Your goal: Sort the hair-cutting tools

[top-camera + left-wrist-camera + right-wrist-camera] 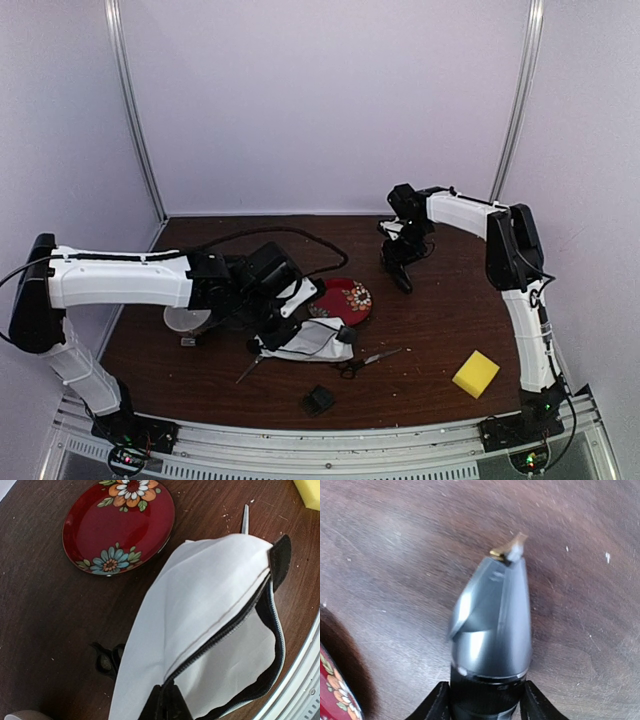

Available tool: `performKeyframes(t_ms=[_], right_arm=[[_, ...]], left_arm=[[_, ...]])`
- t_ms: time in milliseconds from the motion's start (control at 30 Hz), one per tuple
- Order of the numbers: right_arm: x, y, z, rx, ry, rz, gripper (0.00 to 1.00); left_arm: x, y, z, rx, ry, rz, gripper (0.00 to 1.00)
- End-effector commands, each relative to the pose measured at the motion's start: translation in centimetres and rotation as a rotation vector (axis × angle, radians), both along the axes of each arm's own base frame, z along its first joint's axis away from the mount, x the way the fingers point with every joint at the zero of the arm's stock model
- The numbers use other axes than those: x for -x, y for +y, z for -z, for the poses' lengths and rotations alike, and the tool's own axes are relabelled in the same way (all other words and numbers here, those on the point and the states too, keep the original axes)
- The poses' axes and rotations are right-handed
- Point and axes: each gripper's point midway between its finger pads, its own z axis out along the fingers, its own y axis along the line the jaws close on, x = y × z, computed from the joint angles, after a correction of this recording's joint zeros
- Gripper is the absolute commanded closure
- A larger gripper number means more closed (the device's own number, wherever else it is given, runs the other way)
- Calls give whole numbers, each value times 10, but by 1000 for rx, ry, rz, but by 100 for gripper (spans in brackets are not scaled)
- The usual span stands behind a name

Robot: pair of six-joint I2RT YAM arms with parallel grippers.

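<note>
Scanning from my edge outward: attachment block [318, 400] sits alone on the desk [430, 320] nr the front rail, yellow sponge [476, 373] off to its right. Just behind, one scissors [370, 361] lies flat right of the white pouch [312, 342]. 2nd scissors [250, 368] pokes a blade out by the pouch's left corner.

L claw [165, 707] is pressed together on the pouch's zip end, w/ the mouth gaping. Red plate [345, 300] is just behind the pouch; white bowl [187, 320] sits partly under the L arm.

Farthest back, R claw [401, 268] has the electric clipper [492, 625]. Its fingers [437, 702] hug the dark body on both sides, so I read it as pinching the clipper, not spread.

Clipper's long axis runs straight out along the claw, grey head and gold tip leading. The pouch lies left of it and nearer me, plate roughly between. R arm owns the clipper, L arm the pouch.

My guess: R must carry it across and line that axis up w/ the zip opening.
</note>
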Motion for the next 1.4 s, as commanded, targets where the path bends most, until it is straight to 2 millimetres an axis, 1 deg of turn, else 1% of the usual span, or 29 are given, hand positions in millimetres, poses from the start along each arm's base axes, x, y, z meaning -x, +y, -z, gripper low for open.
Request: performKeyframes(t_ms=[0, 100, 167, 233, 300, 433, 467, 533, 600, 667, 733, 800, 933, 967, 1000, 1033, 1167, 1233, 1367], right_arm=[[5, -15, 14, 41, 33, 5, 51], [5, -16, 14, 49, 30, 2, 45], [5, -17, 15, 52, 32, 0, 41], [5, -17, 16, 54, 36, -2, 41], [5, -18, 17, 56, 35, -1, 45], [5, -18, 16, 59, 31, -5, 54], [5, -19, 16, 59, 31, -4, 56], [5, -19, 15, 59, 28, -7, 57], [5, -19, 13, 61, 26, -11, 60], [5, -19, 11, 60, 20, -14, 64], [6, -19, 6, 56, 12, -19, 68], [7, -19, -1, 50, 2, -26, 70], [10, -19, -22, 24, -32, -40, 73], [12, -20, -28, 21, -43, -45, 73], [13, -20, -40, 9, -66, -49, 74], [17, -20, -46, -1, -76, -61, 75], [38, -20, -76, -50, -133, -115, 76], [54, -20, -90, -82, -158, -145, 76], [93, -16, -120, -171, -208, -245, 78]], left_arm=[[-13, -14, -15, 36, -63, 5, 88], [-17, -15, -16, 28, -81, 5, 81], [-20, -15, -17, 20, -94, 2, 72], [-22, -14, -18, 15, -106, -1, 69], [-24, -13, -17, 8, -114, -4, 69], [-26, -13, -14, -3, -127, -2, 73], [-27, -13, -13, -7, -126, -2, 72], [-29, -11, -10, -22, -127, -5, 65], [-30, -10, -9, -27, -132, -9, 63], [-31, -10, -11, -26, -135, -8, 66], [-32, -9, -13, -20, -137, -7, 75], [-32, -9, -18, -13, -140, -7, 84], [-31, -9, -25, 0, -136, 3, 99], [-30, -9, -27, 8, -130, 6, 100], [-29, -10, -29, 19, -123, 9, 100], [-28, -11, -32, 30, -116, 11, 100], [-24, -15, -41, 66, -86, 24, 100], [-23, -17, -47, 89, -69, 33, 100], [-18, -22, -60, 121, -40, 54, 100]])
